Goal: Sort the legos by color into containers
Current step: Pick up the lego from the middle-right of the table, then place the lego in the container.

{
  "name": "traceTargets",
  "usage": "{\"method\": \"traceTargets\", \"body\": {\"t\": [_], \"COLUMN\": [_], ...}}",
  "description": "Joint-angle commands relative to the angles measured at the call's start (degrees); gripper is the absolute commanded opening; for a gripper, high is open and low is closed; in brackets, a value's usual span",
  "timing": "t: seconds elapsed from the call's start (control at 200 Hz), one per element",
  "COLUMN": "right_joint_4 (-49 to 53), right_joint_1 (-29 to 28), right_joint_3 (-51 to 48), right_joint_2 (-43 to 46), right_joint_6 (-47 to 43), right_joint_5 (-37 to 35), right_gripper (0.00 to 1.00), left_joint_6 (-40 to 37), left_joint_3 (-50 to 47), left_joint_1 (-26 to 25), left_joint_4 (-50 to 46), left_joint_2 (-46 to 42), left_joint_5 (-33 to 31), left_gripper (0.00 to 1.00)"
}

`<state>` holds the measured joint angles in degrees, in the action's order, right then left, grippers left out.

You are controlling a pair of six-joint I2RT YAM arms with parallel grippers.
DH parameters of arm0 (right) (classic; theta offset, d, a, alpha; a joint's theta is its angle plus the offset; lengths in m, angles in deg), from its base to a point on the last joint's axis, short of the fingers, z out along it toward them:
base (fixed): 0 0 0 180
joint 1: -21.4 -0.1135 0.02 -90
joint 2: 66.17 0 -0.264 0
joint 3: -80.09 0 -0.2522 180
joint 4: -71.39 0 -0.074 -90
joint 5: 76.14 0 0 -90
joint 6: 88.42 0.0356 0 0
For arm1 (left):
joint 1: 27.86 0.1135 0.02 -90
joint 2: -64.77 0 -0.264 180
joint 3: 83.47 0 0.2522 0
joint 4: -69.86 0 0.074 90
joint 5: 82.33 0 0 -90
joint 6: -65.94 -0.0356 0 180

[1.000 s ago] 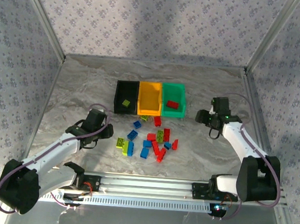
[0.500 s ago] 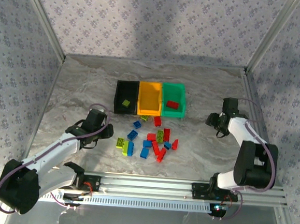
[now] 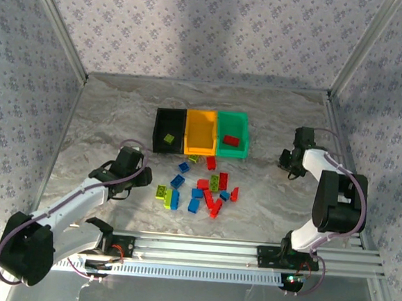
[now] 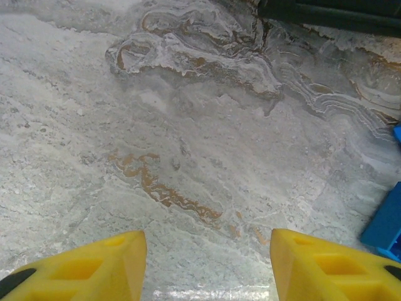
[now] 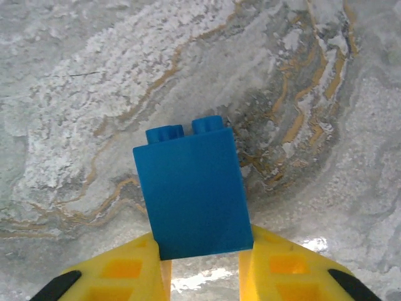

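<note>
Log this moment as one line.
left end effector: open, empty, over table | right end effector: shut on blue lego | black bin: lime lego | green bin: red lego | pile: unsorted

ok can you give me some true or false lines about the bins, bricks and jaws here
1. The right jaws grip a blue brick. True.
2. The green bin holds a lime brick. False: it holds a red brick.
3. The left jaws are shut on a brick. False: they stand open and empty above the table.
4. A lime brick lies in the black bin. True.
</note>
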<state>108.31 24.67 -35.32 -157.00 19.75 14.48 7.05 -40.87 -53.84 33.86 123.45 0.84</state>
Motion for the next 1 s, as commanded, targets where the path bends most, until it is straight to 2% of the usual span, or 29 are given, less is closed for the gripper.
{"method": "traceTargets", "body": {"t": [0.0,0.155,0.375,0.525,0.765,0.87,0.995], "right_joint_4": [1.6,3.7,8.7,11.0,15.2,15.9,16.9], "right_joint_1": [-2.1,-9.9,-25.3,-33.4,-39.5,-40.8,-41.0], "right_joint_3": [2.4,5.8,20.3,31.3,46.8,50.2,52.7], "right_joint_2": [-0.3,0.7,-2.5,-8.6,-21.7,-26.0,-30.5], "right_joint_6": [-1.0,-1.2,-0.7,-1.0,-1.7,-1.4,-1.3], "right_joint_5": [-1.4,-2.8,-7.0,-8.4,-7.0,-7.0,-5.9], "right_gripper": [0.26,0.26,0.26,0.27,0.27,0.28,0.34], "left_joint_6": [-0.9,-1.0,-1.5,-1.2,-1.1,-1.2,-1.1], "left_joint_3": [0.7,0.8,1.6,1.4,0.8,0.7,0.7], "left_joint_1": [0.4,0.4,0.5,0.7,0.7,0.7,0.7], "left_joint_4": [0.9,1.4,1.4,1.4,1.7,1.8,1.8], "left_joint_2": [0.5,1.3,3.1,2.8,1.7,1.7,1.7], "left_joint_5": [0.8,1.0,1.9,1.9,1.9,2.0,1.9], "left_gripper": [0.54,0.54,0.55,0.54,0.55,0.55,0.55]}}
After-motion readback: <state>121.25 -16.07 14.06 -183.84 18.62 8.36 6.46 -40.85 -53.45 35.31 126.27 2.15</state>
